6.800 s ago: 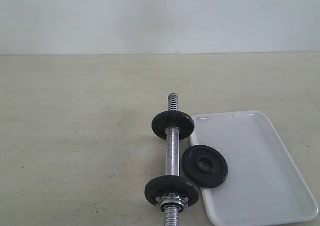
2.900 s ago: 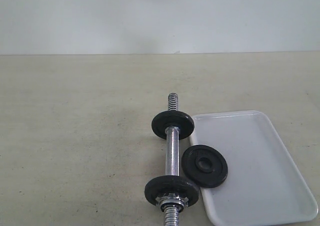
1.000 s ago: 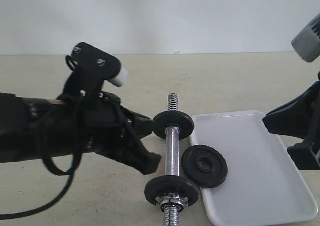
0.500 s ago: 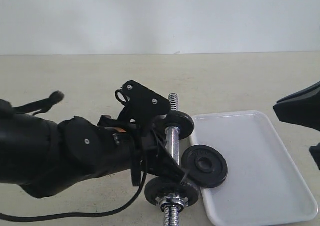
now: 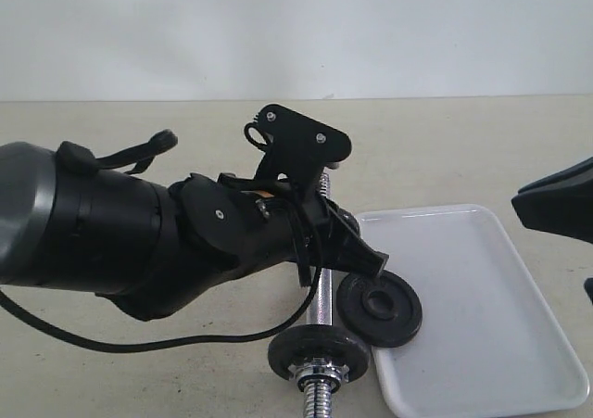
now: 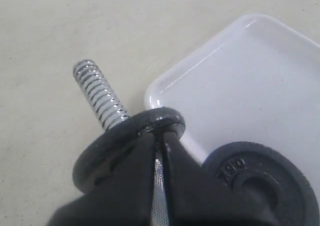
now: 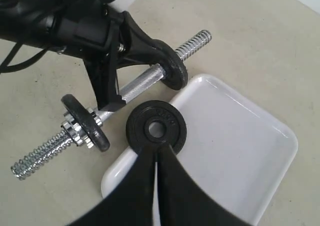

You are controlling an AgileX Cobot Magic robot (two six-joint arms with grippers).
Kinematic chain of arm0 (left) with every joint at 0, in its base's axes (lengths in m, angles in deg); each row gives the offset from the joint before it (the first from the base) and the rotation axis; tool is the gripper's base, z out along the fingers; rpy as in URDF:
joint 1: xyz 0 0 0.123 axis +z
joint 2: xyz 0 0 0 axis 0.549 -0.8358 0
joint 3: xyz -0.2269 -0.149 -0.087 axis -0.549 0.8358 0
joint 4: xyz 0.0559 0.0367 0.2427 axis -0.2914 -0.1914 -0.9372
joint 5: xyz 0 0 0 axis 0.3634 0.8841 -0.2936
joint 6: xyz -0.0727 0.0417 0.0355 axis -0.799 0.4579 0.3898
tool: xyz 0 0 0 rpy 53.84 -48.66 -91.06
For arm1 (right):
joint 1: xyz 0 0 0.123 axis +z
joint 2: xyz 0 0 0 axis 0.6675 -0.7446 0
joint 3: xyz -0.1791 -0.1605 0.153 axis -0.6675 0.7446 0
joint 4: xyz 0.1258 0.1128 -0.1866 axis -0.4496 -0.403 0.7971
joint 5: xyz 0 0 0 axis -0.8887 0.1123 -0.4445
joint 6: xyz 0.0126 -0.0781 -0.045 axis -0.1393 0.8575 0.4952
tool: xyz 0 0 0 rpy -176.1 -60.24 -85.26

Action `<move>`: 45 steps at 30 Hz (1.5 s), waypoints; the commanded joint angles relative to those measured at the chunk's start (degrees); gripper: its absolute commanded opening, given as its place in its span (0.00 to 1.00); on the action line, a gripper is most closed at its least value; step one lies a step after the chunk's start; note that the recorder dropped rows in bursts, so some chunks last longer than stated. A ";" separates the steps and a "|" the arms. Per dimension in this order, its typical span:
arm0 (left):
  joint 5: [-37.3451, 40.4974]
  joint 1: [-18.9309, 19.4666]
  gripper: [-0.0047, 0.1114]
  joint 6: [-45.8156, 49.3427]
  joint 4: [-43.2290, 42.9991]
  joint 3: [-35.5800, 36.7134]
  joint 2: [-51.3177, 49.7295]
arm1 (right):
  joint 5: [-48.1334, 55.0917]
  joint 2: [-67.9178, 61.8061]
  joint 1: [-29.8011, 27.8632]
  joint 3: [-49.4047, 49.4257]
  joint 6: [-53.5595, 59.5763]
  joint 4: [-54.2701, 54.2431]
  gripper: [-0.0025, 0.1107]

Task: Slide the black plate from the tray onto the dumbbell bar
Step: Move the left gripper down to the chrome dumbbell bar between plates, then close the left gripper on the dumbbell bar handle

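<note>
The black plate [image 5: 400, 311] lies flat across the long rim of the tray [image 5: 482, 344], partly overhanging it toward the dumbbell bar [image 5: 321, 305] just beside it. Both sit well short of the far edge of the bench [image 5: 139, 140], and the bar points at that edge. The left claw [image 6: 160, 135] reaches over the bar with its tips at the rim of the farther disc [image 6: 110, 153]. Its fingers are drawn together to a thin slit and grip nothing. The right claw [image 7: 155, 158], likewise all but closed and empty, hovers high above the bench, well away from the plate. A chrome star nut [image 5: 320, 373] backs the nearer disc [image 5: 318, 348].
</note>
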 commanded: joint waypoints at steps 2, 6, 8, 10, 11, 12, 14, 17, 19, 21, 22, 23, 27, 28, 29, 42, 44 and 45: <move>-0.29 0.06 0.08 0.63 0.18 -0.22 -0.06 | 0.93 0.20 0.06 -0.44 0.66 -0.02 0.02; -0.29 0.06 0.08 0.63 0.03 -0.22 -0.06 | 1.17 0.20 0.06 -0.44 0.66 -0.12 0.02; -0.06 0.06 0.08 0.63 0.55 -0.22 -0.06 | 1.17 0.20 0.06 -0.44 0.66 -0.12 0.02; 0.32 0.06 0.08 -1.04 2.05 -0.22 -0.06 | 1.17 0.20 0.06 -0.44 0.66 -0.12 0.02; 0.32 0.06 0.08 -2.59 4.67 -0.22 -0.06 | 1.17 0.20 0.06 -0.44 0.66 -0.12 0.02; 0.32 0.20 0.08 -3.39 7.41 -0.22 -0.06 | 1.17 0.20 0.06 -0.44 0.66 -0.12 0.02; 0.16 0.77 0.08 -2.93 13.71 -0.22 -0.06 | 1.17 0.20 0.06 -0.44 0.66 -0.12 0.02; 0.16 2.09 0.08 1.94 20.42 -0.22 -0.18 | 1.17 0.20 0.06 -0.44 0.66 -0.12 0.02; 0.16 3.13 0.08 4.50 22.94 -0.22 -0.29 | 1.17 0.20 0.06 -0.44 0.66 -0.12 0.02; 0.81 4.01 0.08 8.02 25.35 -0.22 -0.42 | 1.16 0.20 0.06 -0.44 0.66 -0.22 0.02; 1.94 4.19 0.08 10.56 25.59 -0.22 -0.42 | 1.16 0.20 0.06 -0.44 0.66 -0.22 0.02; 4.02 4.63 0.08 12.99 25.95 -0.22 -0.42 | 1.16 0.20 0.06 -0.44 0.66 -0.22 0.02; 8.54 4.61 0.29 15.45 26.10 -0.22 -0.42 | 1.16 0.20 0.06 -0.44 0.66 -0.22 0.02; 9.00 4.61 0.37 16.08 26.10 -0.22 -0.42 | 1.16 0.20 0.06 -0.44 0.66 -0.22 0.02; 8.98 4.61 0.50 18.12 26.10 -0.22 -0.42 | 1.16 0.20 0.06 -0.44 0.66 -0.22 0.02; 12.63 4.61 0.65 10.70 29.49 -1.46 -7.36 | 1.75 0.20 0.06 -0.44 0.66 -0.56 0.02; 14.06 4.61 0.65 10.70 29.49 -2.65 -8.72 | 1.75 0.20 0.06 -0.44 0.66 -0.56 0.02; 14.06 4.61 0.65 10.70 29.49 -3.25 -9.21 | 1.75 0.20 0.06 -0.44 0.66 -0.56 0.02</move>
